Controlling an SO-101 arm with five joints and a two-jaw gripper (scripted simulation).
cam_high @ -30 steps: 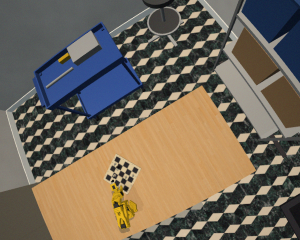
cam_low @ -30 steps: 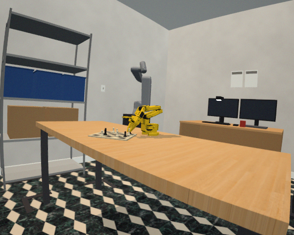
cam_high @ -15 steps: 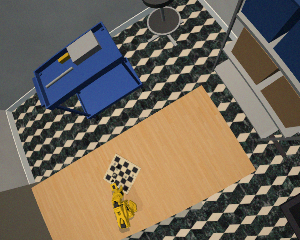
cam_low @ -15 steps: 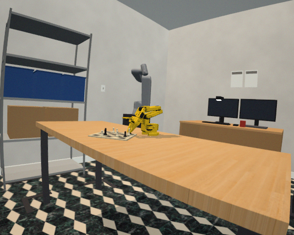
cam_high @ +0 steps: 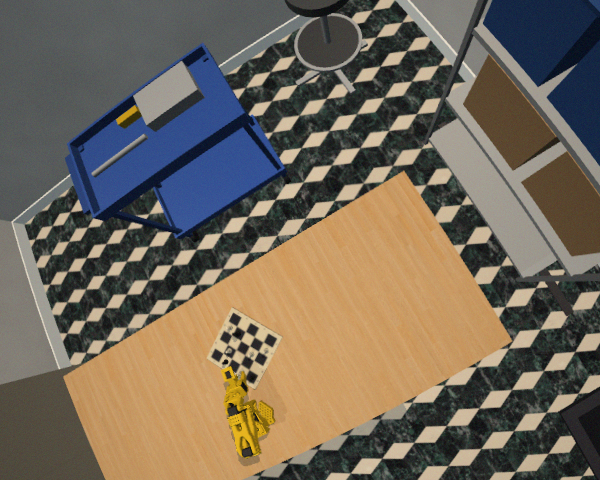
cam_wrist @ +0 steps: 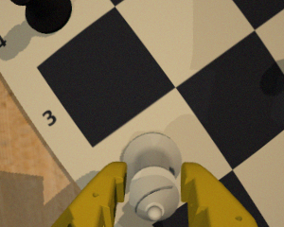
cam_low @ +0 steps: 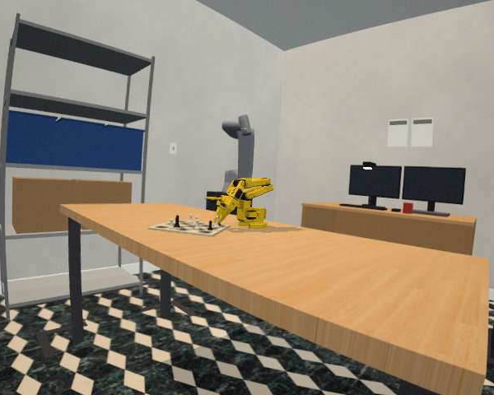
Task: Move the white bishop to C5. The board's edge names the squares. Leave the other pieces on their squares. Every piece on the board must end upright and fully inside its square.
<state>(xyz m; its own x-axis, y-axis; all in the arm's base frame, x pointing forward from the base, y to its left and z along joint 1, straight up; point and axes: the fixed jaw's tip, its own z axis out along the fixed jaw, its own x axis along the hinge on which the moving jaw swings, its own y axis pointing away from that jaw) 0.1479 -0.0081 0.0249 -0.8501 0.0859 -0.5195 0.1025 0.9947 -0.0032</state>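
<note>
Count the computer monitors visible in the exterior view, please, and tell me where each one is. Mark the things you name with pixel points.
2. One monitor (cam_low: 375, 181) stands at the left on the wooden desk (cam_low: 388, 230) behind the yellow arm; the other (cam_low: 434, 184) stands right beside it.

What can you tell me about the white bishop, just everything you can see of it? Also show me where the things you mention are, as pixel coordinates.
The white bishop (cam_low: 216, 219) (cam_wrist: 153, 194) is off-white and smooth, plastic-looking, with a wide round base, a rounded head crossed by a thin slanting slit, and a small ball on top. It looks upright, its base over a pale square bordering the dark edge square beside the 3. The gripper's (cam_low: 218, 223) (cam_wrist: 153, 179) fingers flank it; whether they touch it, I can't tell.
</note>
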